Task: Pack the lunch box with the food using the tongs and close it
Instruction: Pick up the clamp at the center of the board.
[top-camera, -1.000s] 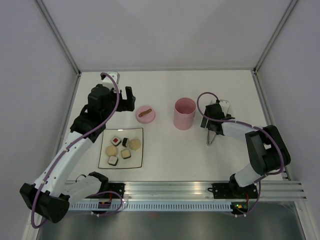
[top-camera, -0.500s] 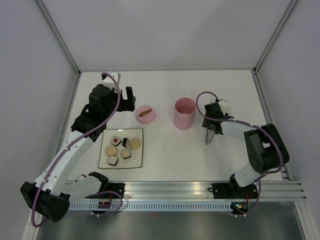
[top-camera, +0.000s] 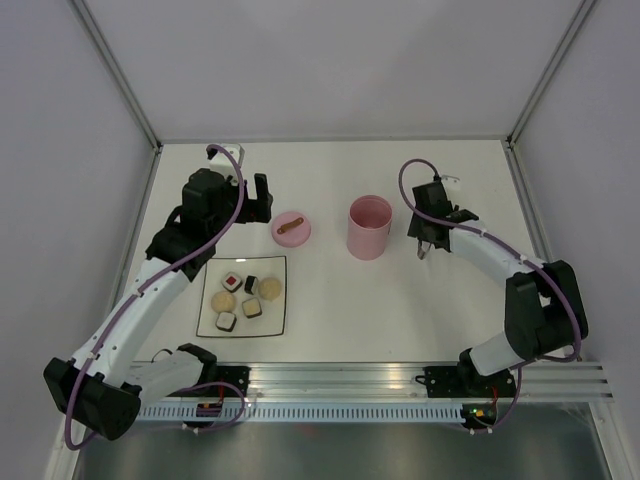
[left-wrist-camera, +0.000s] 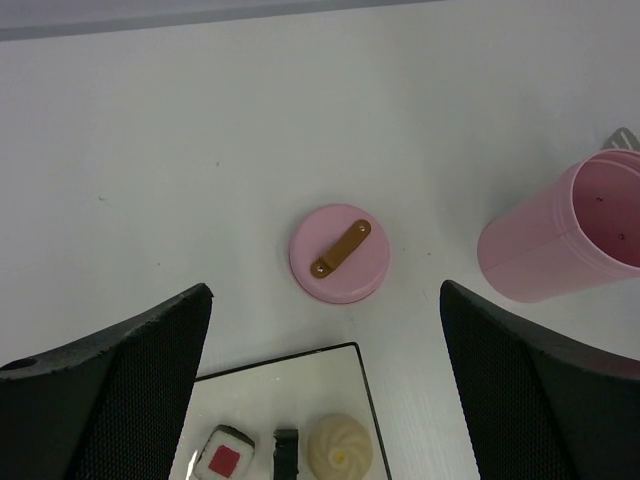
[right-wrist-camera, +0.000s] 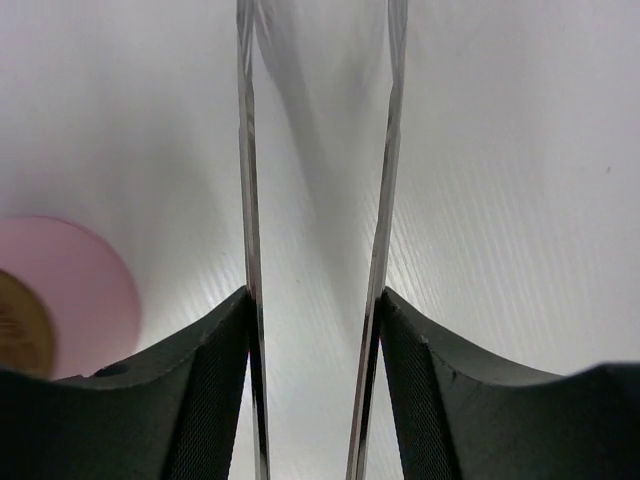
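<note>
"As things stand on your feeds, what has the right hand (right-wrist-camera: 315, 292) got?"

"I log it clamped on the tongs (right-wrist-camera: 388, 180): one silver arm against each finger's inner face, both arms running nearly parallel, away from the camera. Overhead, it sits right of the lunch box (top-camera: 369, 228), which stands upright and open on the bench (top-camera: 330, 180)."

"And the left hand (left-wrist-camera: 325, 288)?"

"Wide apart, holding nothing, raised over the lid (left-wrist-camera: 340, 255). Lid lies flat, brown strip up, left of the lunch box, apart from it. Food (top-camera: 268, 289): six pieces on the white plate (top-camera: 272, 322), near side of the lid."
</note>
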